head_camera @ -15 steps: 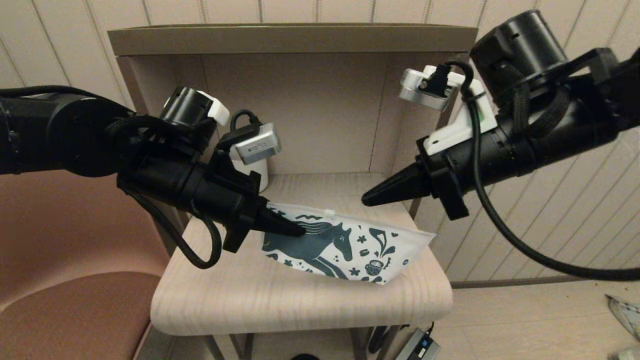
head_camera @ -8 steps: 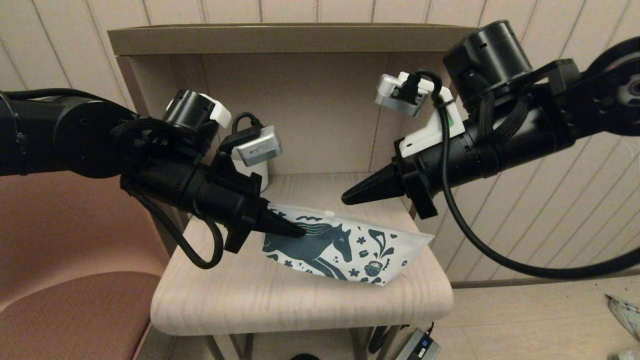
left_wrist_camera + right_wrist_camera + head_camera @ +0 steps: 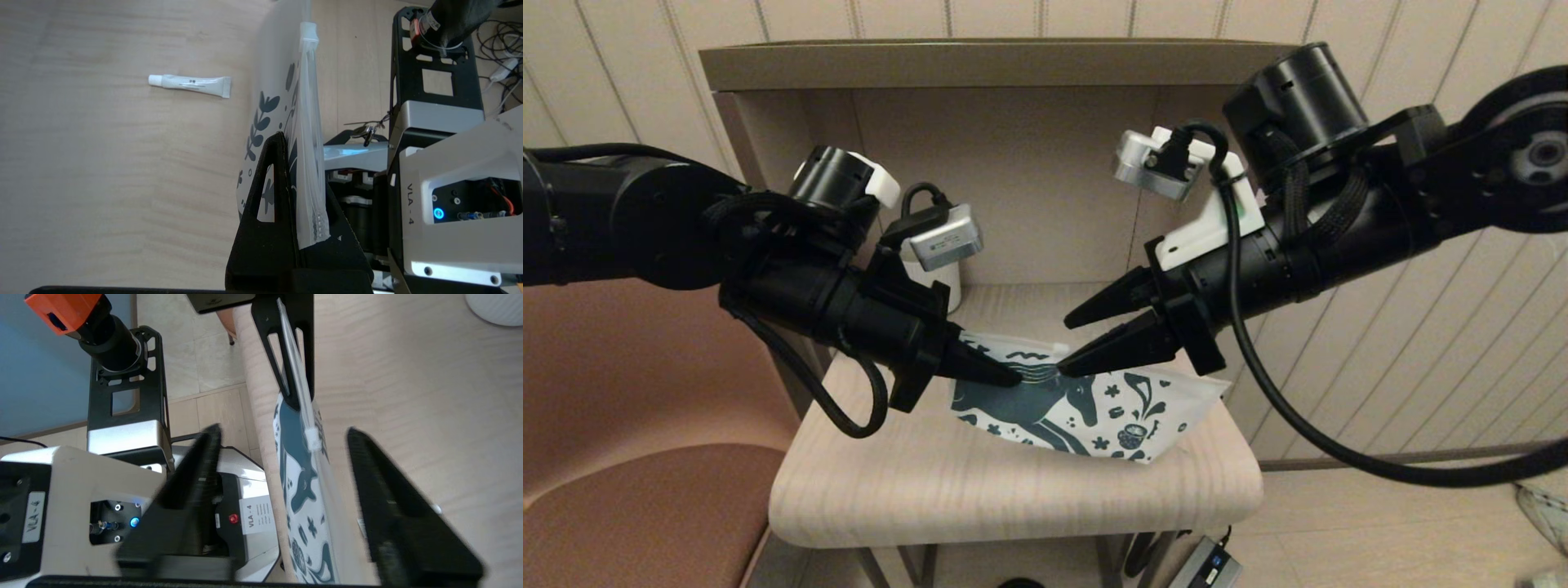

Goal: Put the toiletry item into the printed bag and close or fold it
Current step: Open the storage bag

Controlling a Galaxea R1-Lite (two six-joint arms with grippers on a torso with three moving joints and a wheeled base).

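Note:
The printed bag (image 3: 1104,402), white with a teal horse, is held up on edge over the wooden shelf top (image 3: 980,490). My left gripper (image 3: 1009,378) is shut on its left top corner, also seen in the left wrist view (image 3: 287,141). My right gripper (image 3: 1068,348) is open, its fingers either side of the bag's top edge near the white zipper pull (image 3: 314,440). A small white toiletry tube (image 3: 190,83) lies on the wood beyond the bag (image 3: 282,98); in the head view it is hidden.
A white ribbed mug (image 3: 941,287) stands at the back left of the alcove, behind my left wrist. The alcove's side walls (image 3: 1168,212) do not close in either arm. A brown seat (image 3: 629,506) is at the left, and a power adapter (image 3: 1209,567) lies on the floor.
My right gripper has moved left and down to the bag's top edge and has opened. The left gripper and the bag have stayed put.

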